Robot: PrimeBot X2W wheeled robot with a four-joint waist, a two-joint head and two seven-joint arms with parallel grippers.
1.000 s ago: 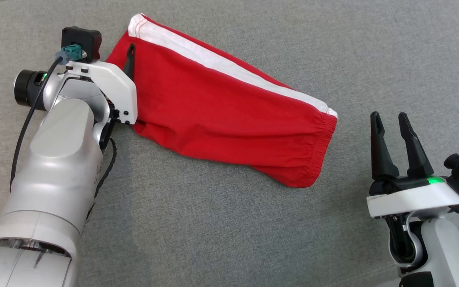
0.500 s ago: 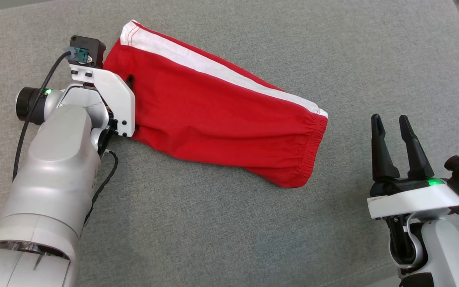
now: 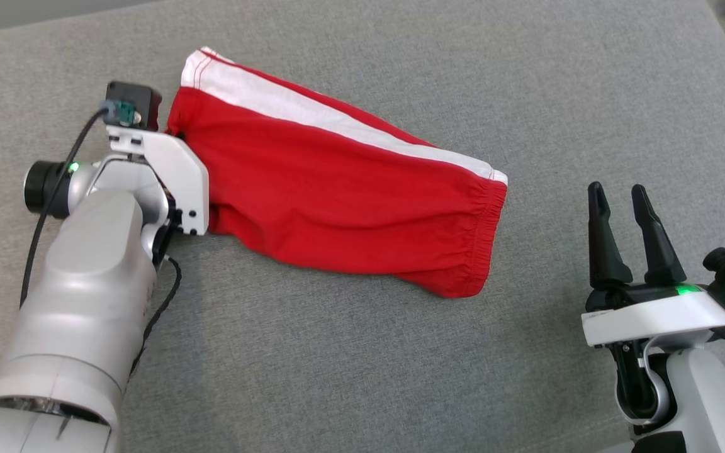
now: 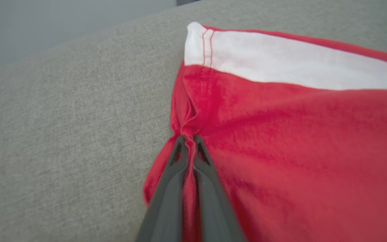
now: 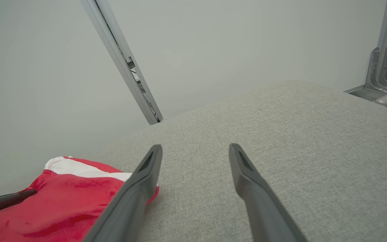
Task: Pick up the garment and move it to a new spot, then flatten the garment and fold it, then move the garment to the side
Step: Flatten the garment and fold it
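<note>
The left fingers have just clamped the garment at its left hem, probably readying the lift; the right fingers stand open, empty.

The red fabric garment carried a broad white stripe along the long side nearest the far edge of the grey woven cushion, and red stitching crossed the white at the hem. Its gathered waistband was the same plain red. The cushion was an even, heathered grey. My left gripper had dark grey fingers. My right gripper looked black above a white housing with a small green light. A teal connector marked my left wrist's black camera block.
</note>
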